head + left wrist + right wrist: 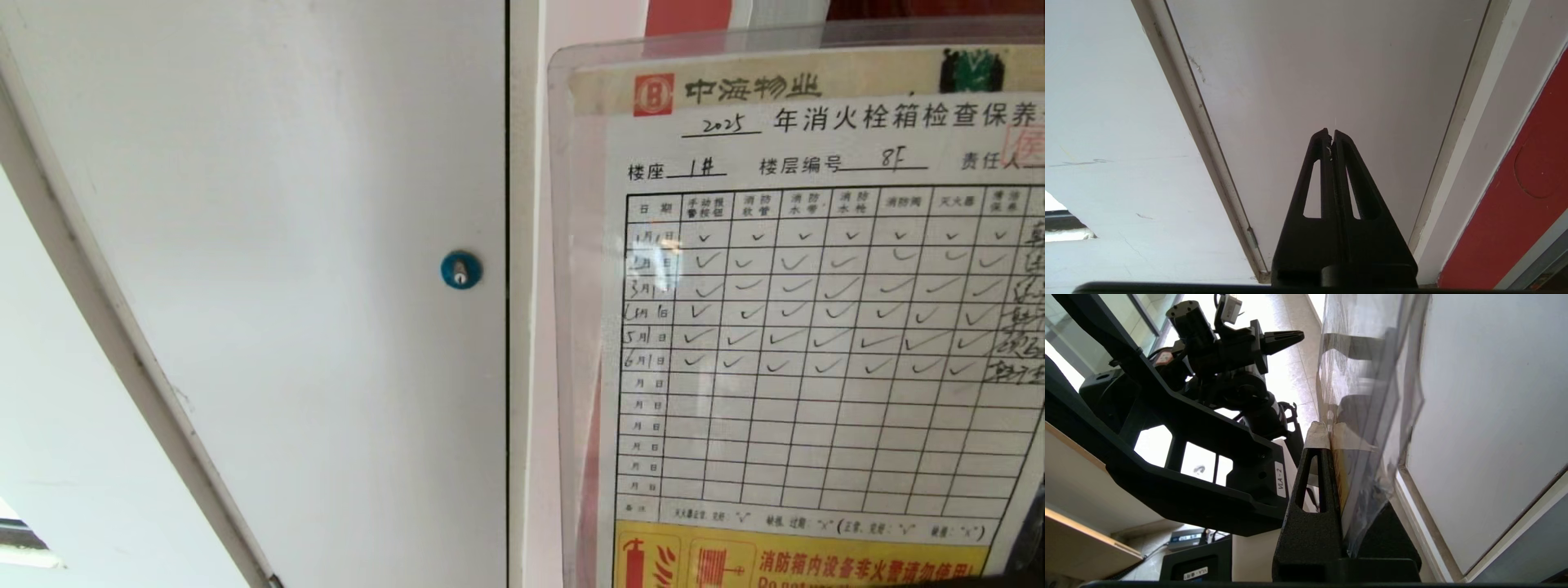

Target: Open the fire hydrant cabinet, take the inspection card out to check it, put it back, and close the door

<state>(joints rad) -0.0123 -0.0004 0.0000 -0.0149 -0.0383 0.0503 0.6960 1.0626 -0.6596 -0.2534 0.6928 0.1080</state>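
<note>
Wall: white panel [269, 245], blue lock [460, 269]. Inspection card [816, 327]: out of cabinet, raised before head camera, pinched in closed right tool [1331, 437]. Left tool [1331, 134]: closed, empty. Remaining: return card, close door.

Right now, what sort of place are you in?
Probably a corridor of a managed building, at a fire hose cabinet: the inspection card lists monthly fire-equipment checks for a floor, beside a locked white panel and a red cabinet wall.

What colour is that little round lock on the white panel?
Blue, with a silvery keyhole; the lock shows best in the head view.
</note>
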